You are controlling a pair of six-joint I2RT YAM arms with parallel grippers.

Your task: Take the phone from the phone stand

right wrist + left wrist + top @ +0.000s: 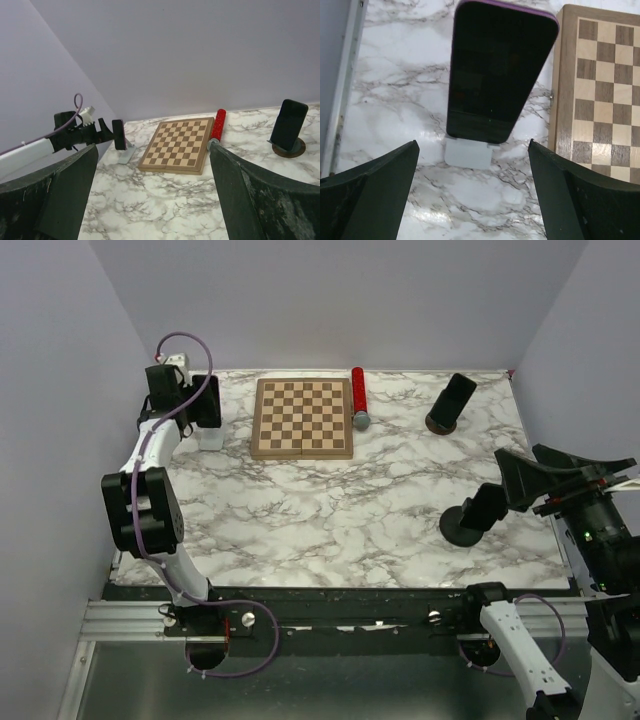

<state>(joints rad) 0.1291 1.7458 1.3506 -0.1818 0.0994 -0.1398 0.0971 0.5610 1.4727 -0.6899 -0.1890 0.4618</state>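
Leaning on a small white stand at ten o'clock on the marble surface, the purple-edged black phone looks stiff, light, slippery, best pinched across its long edges by the wide-open left gripper.

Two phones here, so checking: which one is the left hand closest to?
The purple-edged phone on the white stand, left of the chessboard; the other phone sits far right on a round dark base.
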